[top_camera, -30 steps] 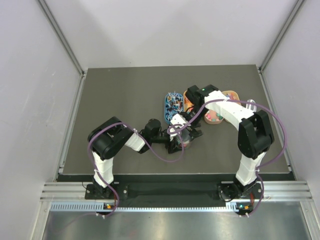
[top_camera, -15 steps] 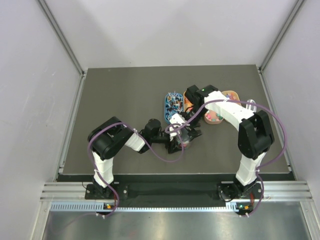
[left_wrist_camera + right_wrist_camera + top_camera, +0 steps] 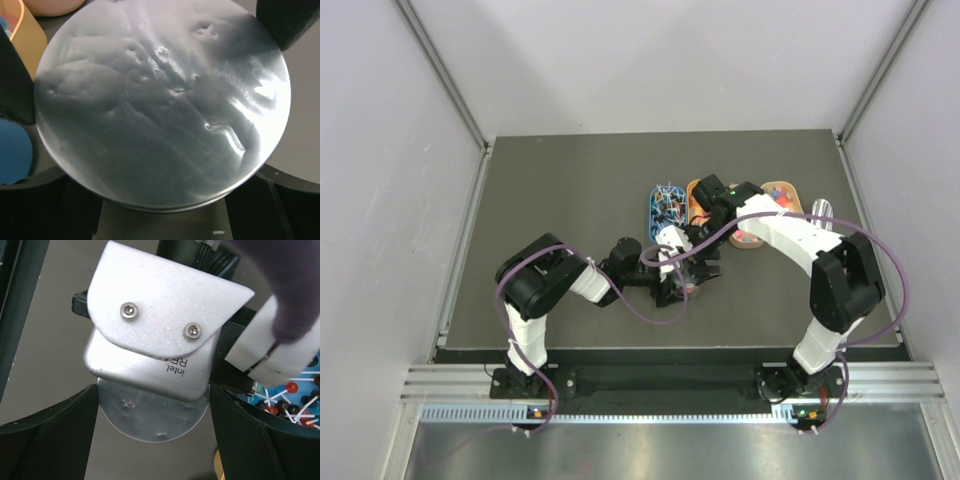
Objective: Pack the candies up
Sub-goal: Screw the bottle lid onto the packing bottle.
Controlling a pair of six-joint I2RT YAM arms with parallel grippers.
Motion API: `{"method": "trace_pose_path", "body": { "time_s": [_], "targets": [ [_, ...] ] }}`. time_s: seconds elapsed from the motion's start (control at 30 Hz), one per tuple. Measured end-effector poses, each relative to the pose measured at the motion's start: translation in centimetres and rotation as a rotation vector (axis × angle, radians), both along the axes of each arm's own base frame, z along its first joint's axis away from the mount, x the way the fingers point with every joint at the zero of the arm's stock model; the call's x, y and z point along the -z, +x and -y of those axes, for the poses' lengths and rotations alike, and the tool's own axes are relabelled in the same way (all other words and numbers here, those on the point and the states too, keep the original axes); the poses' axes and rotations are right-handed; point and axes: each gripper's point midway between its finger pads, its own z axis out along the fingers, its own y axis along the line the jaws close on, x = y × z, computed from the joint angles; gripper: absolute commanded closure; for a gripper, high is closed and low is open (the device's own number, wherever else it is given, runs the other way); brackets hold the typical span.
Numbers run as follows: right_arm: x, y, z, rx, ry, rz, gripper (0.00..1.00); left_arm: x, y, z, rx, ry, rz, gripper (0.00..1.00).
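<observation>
Candies (image 3: pixel 667 206) on white sticks piled in the blue tray (image 3: pixel 652 206) at mid-bench (image 3: pixel 550 200), my left pincer (image 3: pixel 682 280) clamped on a silver-topped jar (image 3: pixel 160 110) just nearer me, my right pincer (image 3: pixel 689 251) closed on the jar's silver top

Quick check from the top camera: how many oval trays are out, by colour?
blue tray: 1
orange trays: 2
pink tray: 1
Total: 4
</observation>
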Motion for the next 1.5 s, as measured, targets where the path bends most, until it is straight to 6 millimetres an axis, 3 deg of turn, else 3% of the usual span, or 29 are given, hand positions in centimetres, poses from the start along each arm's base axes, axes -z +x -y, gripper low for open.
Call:
{"method": "trace_pose_path", "body": {
  "time_s": [0.5, 1.3, 1.37, 1.4, 1.5],
  "targets": [
    [0.27, 0.25, -0.12, 0.294, -0.051, -0.079, 0.37, 0.00, -0.05, 0.04, 0.003, 0.000, -0.006, 0.98],
    [-0.09, 0.44, -0.31, 0.573, -0.069, -0.135, 0.40, -0.11, -0.14, 0.03, 0.008, -0.005, -0.040, 0.98],
    [-0.10, 0.48, -0.24, 0.586, -0.073, -0.136, 0.37, -0.11, -0.14, 0.02, 0.008, -0.005, -0.040, 0.98],
    [-0.09, 0.48, -0.20, 0.593, -0.075, -0.137, 0.28, -0.11, -0.13, 0.01, 0.008, -0.006, -0.041, 0.99],
    [-0.14, 0.53, -0.08, 0.608, -0.081, -0.137, 0.17, -0.11, -0.15, 0.01, 0.008, -0.006, -0.040, 0.99]
  ]
}}
